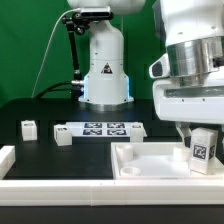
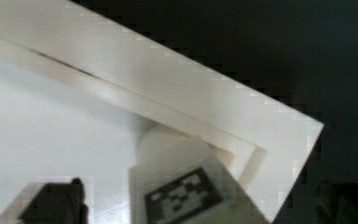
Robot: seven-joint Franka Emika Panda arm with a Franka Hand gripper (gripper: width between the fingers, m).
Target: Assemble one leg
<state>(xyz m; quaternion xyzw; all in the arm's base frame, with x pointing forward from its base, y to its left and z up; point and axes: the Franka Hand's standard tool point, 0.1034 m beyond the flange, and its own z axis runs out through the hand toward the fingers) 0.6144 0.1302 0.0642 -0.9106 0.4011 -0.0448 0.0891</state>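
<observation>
The pincer [image 1: 199, 141] is open around the small white plastic rectangular leg [image 1: 204, 149], standing at the large white tray-shaped piece's [image 1: 150, 160] corner; seating apparently remains.

On the counter [image 1: 40, 110], the marker board [image 1: 103, 129] lay toward the back, with two loose legs [image 1: 29, 128] [image 1: 63, 136] at the exterior view's left of it. In front, toward the exterior view's right, lay the tray-shaped piece [image 1: 135, 160]. Another leg [image 1: 203, 148] stood upright at its near right corner under the claw [image 1: 196, 133].
</observation>
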